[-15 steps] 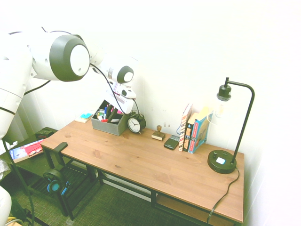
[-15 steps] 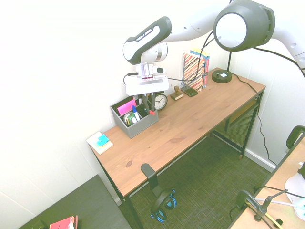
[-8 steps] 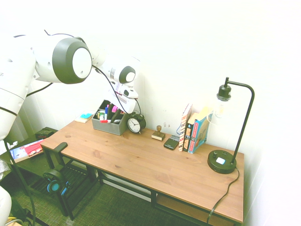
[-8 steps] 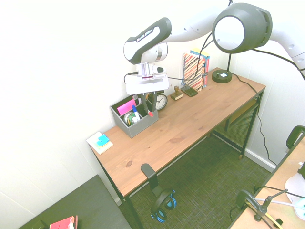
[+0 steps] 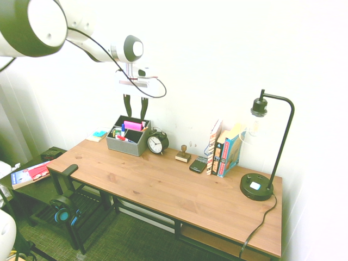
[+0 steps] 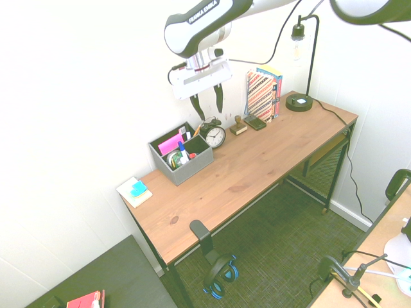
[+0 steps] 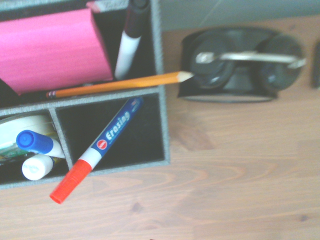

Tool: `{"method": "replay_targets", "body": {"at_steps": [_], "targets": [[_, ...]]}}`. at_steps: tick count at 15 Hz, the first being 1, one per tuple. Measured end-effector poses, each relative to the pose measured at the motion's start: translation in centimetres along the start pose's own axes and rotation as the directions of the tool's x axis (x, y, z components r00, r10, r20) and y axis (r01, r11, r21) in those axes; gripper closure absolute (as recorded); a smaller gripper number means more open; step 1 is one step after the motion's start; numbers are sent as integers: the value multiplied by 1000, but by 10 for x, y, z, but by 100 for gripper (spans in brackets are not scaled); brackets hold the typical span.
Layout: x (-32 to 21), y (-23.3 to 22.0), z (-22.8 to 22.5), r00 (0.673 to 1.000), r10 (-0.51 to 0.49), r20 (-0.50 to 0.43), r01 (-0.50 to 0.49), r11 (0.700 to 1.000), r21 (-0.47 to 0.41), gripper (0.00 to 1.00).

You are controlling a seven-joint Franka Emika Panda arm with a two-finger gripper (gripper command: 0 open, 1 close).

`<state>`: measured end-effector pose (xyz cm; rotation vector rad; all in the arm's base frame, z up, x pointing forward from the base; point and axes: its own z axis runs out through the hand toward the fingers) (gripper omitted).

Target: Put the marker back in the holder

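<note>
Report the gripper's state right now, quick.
Gripper: open and holding nothing, hanging in the air above the holder; the marker leans in a compartment, its red cap sticking out over the rim.

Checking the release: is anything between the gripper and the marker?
No. In both exterior views the gripper hangs over the holder; only air separates it from the marker.

1. White walls – bright, washed-out light.
2. Wooden desk (image 5: pixel 163 187) w/ black frame, against wall.
3. Dark green carpet (image 6: pixel 270 250).
4. Black lamp (image 5: pixel 266 147) at desk's far corner.
5. Low black side table (image 5: pixel 32 187) off desk's end.
</note>
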<state>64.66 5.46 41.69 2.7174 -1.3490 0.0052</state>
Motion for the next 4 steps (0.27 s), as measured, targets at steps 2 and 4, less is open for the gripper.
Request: {"method": "replay_targets", "body": {"at_steps": [2, 4], "targets": [[-8, 30, -34, 999, 3, -32, -2, 999, 52, 0], [-13, 71, -58, 1000, 10, -29, -7, 997, 81, 0]]}}
